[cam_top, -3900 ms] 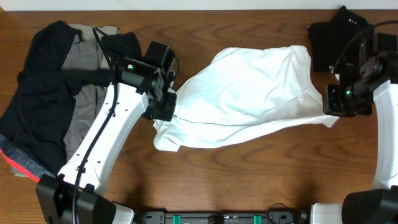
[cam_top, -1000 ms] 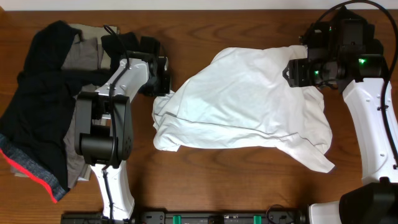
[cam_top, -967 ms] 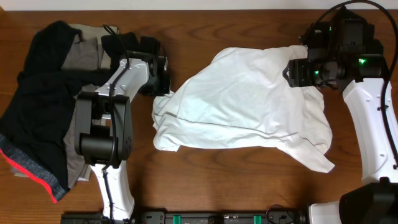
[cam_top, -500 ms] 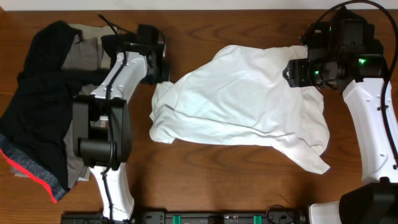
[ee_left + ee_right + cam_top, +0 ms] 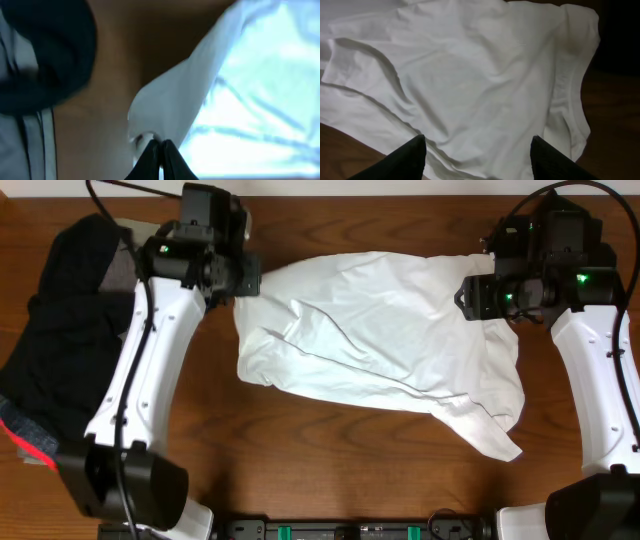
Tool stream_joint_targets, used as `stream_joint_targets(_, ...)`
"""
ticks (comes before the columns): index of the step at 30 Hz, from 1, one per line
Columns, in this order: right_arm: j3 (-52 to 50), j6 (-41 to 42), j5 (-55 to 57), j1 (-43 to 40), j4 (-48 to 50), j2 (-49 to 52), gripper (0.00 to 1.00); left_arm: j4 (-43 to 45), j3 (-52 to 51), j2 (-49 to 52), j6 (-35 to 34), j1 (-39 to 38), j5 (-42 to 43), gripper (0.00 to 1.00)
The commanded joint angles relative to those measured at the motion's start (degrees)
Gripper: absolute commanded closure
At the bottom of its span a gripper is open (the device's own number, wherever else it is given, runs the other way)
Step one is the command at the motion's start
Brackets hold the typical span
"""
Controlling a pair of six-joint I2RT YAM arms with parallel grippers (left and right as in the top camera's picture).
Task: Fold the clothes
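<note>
A white shirt [image 5: 380, 330] lies crumpled across the middle of the wooden table, and its lower right corner trails toward the front. My left gripper [image 5: 250, 281] is at the shirt's upper left edge. In the left wrist view that gripper [image 5: 161, 148] is shut, pinching a fold of the white shirt [image 5: 245, 100]. My right gripper [image 5: 481, 296] hovers over the shirt's upper right part. Seen from the right wrist, the right gripper [image 5: 477, 150] stands open above the white shirt [image 5: 470, 75] with nothing between its fingers.
A pile of clothes lies at the table's left edge: a dark navy garment [image 5: 50, 350], a grey one [image 5: 117, 268] and a piece with red trim [image 5: 30, 445]. Dark cloth [image 5: 620, 35] lies beyond the shirt's right side.
My left gripper has closed on the shirt's left edge and carried it toward the back, stretching that side out. The right arm has moved and opened its gripper.
</note>
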Motion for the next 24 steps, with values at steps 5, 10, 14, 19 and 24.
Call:
stream_joint_targets(5, -0.02, 0.2, 0.17, 0.15, 0.11, 0.39, 0.34, -8.07, -4.48, 2.12, -0.94, -1.46, -0.72, 0.94)
stream_joint_targets(10, -0.02, 0.0, 0.17, 0.15, 0.04, 0.39, 0.34, -8.07, -9.88, 3.37, -1.33, -1.49, -0.63, 0.94)
stream_joint_targets(14, -0.02, 0.0, 0.2, 0.15, 0.07, 0.39, 0.34, -8.02, -13.42, 4.52, -1.84, -1.49, 0.37, 0.94)
stream_joint_targets(19, -0.02, 0.04, 0.17, 0.17, 0.2, 0.39, 0.33, -7.65, -15.89, 4.63, -1.79, -1.49, 3.48, 0.48)
stream_joint_targets(24, -0.02, 0.04, 0.15, 0.17, 0.59, 0.39, 0.32, -5.75, -15.85, 4.61, -1.57, -1.53, 3.41, 0.39)
